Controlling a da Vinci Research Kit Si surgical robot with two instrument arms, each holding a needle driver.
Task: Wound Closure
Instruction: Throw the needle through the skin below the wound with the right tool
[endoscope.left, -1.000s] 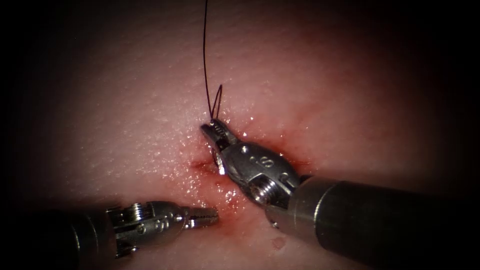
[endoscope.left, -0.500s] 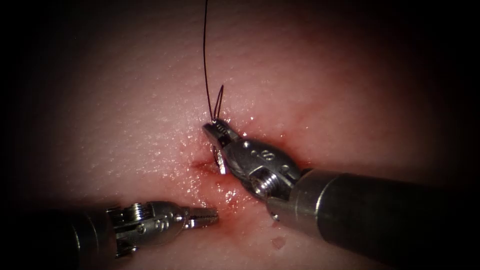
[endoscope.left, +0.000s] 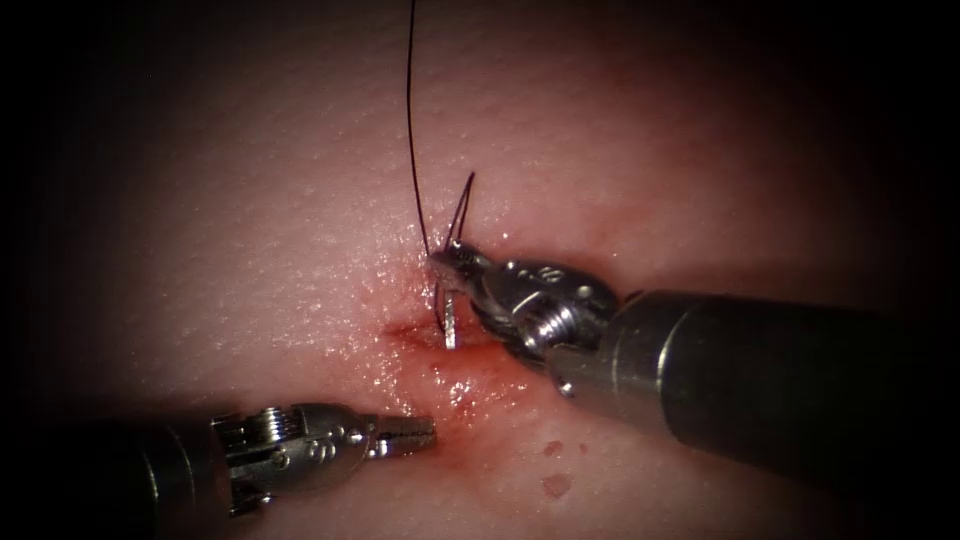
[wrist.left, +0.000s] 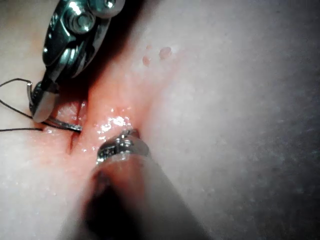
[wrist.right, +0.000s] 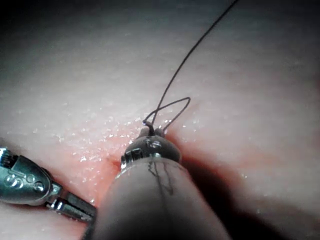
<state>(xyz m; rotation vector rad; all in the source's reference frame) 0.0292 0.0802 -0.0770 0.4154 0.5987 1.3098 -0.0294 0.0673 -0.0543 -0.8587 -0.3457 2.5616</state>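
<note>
Entering tissue (endoscope.left: 250, 200) at cut (endoscope.left: 405, 328) — needle (endoscope.left: 449, 322), held near its thread end by right tool (endoscope.left: 447, 258), jaws clamped on it. Thread (endoscope.left: 409, 120) runs up from there, small loop beside tip. Left tool (endoscope.left: 425, 432) near cut's lower end — jaws closed, holding nothing. Red fluid (endoscope.left: 470, 385) around cut.

A surgical training bench in a lab, seen through an endoscope: dark ring all around the view, one bright pool of light at the centre. The tissue (endoscope.left: 250, 200) is a slab of pale, pored skin with a short cut (endoscope.left: 420, 335) wet with red fluid (endoscope.left: 470, 385). Two steel wristed instruments on thin shafts come in, the right tool (endoscope.left: 455, 262) from three o'clock, the left tool (endoscope.left: 415, 432) from between eight and nine o'clock.
</note>
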